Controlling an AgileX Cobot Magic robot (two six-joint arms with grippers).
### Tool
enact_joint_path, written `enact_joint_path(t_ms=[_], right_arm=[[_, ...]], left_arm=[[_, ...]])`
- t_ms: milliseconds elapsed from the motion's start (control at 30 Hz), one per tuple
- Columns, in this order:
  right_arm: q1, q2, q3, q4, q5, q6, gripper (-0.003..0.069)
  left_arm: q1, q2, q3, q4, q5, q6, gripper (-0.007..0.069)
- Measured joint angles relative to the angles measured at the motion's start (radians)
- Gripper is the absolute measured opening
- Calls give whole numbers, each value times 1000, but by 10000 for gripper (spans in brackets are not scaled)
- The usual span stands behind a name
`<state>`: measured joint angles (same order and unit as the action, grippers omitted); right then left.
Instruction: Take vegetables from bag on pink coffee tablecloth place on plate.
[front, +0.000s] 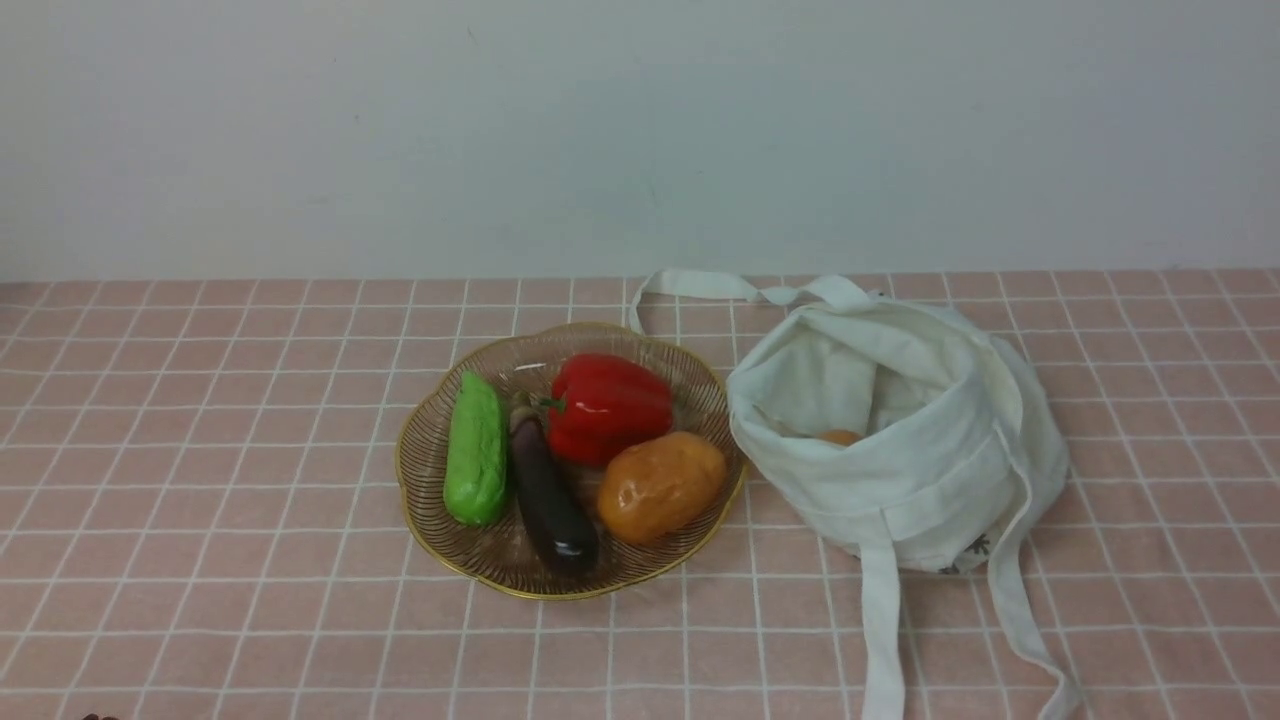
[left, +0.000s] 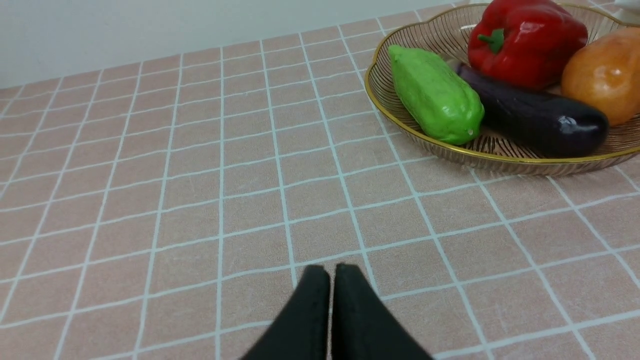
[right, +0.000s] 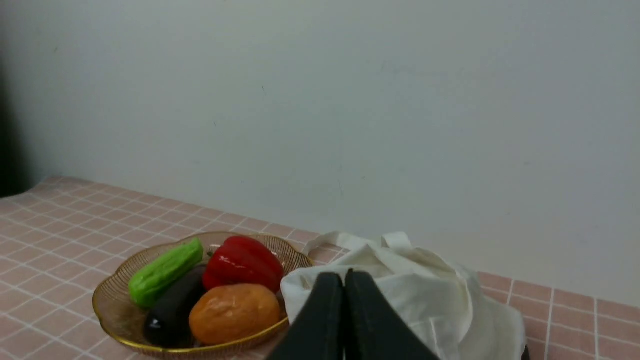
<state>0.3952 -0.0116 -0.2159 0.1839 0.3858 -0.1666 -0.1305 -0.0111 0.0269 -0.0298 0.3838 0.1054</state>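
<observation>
We observe a dusty pink tablecloth (front: 200, 500) with a grid of thin white lines, which covers the work surface up to a plain pale wall (front: 640, 130) at the far side. A round see-through plate (front: 418, 505) with fine gold-brown ribs and a wavy gold rim rests on the cloth left of centre. It holds 4 glossy toy vegetables. A bumpy green gourd (front: 475, 450) lies at the left. A long slim dark purple eggplant (front: 548, 495) lies just right of it, stem end toward the far side. A red bell pepper (front: 608, 405) sits at the far side, and an orange-brown potato-shaped piece (front: 660, 485) at the right. A soft off-white cloth bag (front: 930, 480) sits close against the right rim of the plate with its mouth gaping open. Inside we see 1 small round orange vegetable (front: 838, 437), mostly hidden by the near lip. 1 flat strap (front: 700, 285) loops on the cloth at the far side, and 2 more trail toward the near edge. The left gripper (left: 330, 272) is over bare cloth, near and left of the plate, with its 2 black jaws pressed together and nothing between them. The right gripper (right: 344, 277) is on the near side of the bag, with its jaws likewise pressed together and empty.
</observation>
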Motion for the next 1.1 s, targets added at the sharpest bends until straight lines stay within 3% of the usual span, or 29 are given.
enact_joint_path(t_ms=[367, 500, 767, 1100], right_arm=[[0, 0, 0, -1, 29, 10, -15], [0, 0, 17, -78, 39, 17, -15], [0, 0, 127, -269, 45, 179, -15], [0, 0, 161, -231, 43, 217, -15]], left_arm=[[0, 0, 0, 0, 0, 0, -5], [0, 0, 0, 0, 0, 0, -5], [0, 0, 0, 0, 0, 0, -5], [0, 0, 0, 0, 0, 0, -5]])
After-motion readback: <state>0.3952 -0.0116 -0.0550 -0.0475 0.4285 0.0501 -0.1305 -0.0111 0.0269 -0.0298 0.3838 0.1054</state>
